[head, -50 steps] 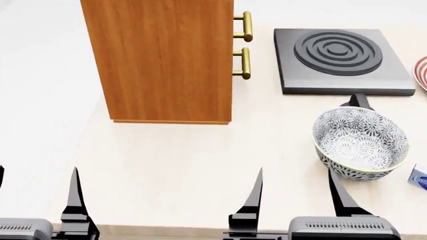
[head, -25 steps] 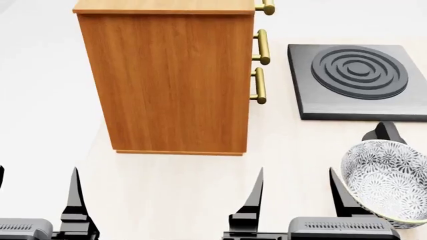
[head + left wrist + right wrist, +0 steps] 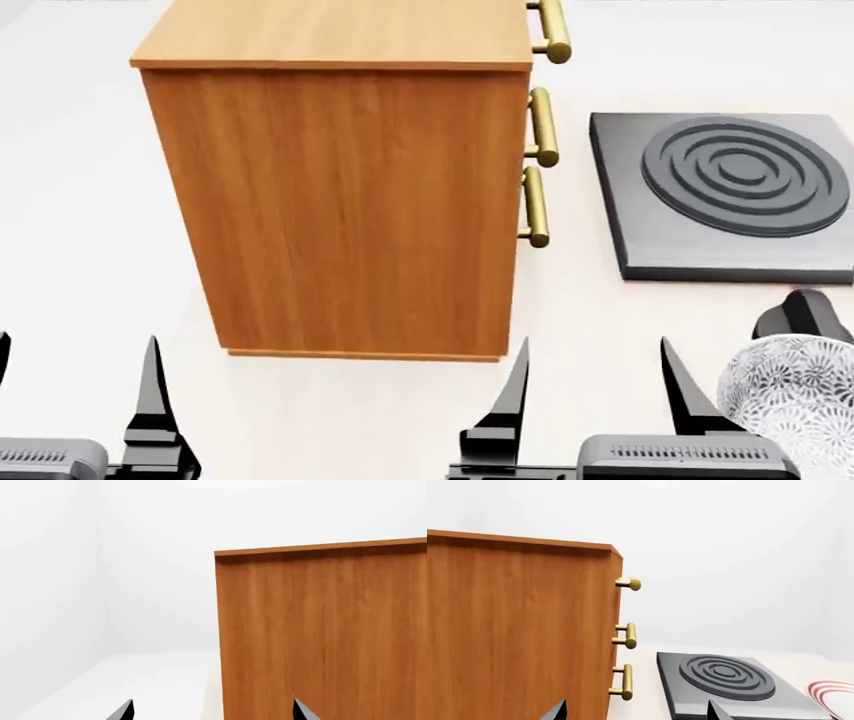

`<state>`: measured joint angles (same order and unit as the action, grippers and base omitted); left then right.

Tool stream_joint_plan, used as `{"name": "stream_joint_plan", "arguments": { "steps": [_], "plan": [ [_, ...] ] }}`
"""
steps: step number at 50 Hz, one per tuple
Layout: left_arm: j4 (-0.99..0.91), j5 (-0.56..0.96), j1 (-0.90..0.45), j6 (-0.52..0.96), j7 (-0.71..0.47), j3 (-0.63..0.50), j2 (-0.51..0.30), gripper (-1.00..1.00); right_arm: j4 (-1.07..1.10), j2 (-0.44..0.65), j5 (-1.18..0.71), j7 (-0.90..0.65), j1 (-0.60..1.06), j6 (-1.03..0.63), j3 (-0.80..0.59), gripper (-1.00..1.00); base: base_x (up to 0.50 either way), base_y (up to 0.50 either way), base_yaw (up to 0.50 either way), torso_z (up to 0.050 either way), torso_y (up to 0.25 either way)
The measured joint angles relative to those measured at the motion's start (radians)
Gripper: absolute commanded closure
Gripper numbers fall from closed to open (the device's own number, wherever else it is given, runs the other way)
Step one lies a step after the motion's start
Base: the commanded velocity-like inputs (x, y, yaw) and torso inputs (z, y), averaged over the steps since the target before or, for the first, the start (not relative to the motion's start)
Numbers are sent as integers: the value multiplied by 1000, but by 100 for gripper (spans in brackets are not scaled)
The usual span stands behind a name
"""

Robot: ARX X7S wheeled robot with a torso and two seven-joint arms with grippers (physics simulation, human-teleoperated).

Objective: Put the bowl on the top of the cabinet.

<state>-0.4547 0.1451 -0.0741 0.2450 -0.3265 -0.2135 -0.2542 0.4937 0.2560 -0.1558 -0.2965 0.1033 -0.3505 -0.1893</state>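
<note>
pale tabletop [image 3: 80, 250], white walls, cabinet [image 3: 354, 200]

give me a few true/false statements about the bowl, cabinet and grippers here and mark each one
1. The bowl sits on the cabinet's top. False: it is on the table at the head view's lower right corner, by the right gripper.
2. The cabinet has three brass handles on its front. True.
3. The right gripper holds the bowl. False: its jaws stand open and empty.
4. The left gripper is open. True.
5. A dark burner plate lies on the handle side of the cabinet. True.
6. The cabinet's top carries a red-ringed plate. False: the part in view is bare.
</note>
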Motion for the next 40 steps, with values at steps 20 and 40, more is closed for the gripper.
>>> {"name": "stream_joint_plan", "arguments": {
  "steps": [20, 40],
  "plan": [
    [3, 4, -4, -2, -10, -8, -7, -100, -7, 7, -3, -13, 2, 5, -5, -100, 345, 74, 0, 0, 1],
    [6, 9, -5, -6, -18, -17, -13, -100, -19, 7, 48, -67, 8, -9, -21, -100, 0, 0, 0, 0, 0]
  ]
}}
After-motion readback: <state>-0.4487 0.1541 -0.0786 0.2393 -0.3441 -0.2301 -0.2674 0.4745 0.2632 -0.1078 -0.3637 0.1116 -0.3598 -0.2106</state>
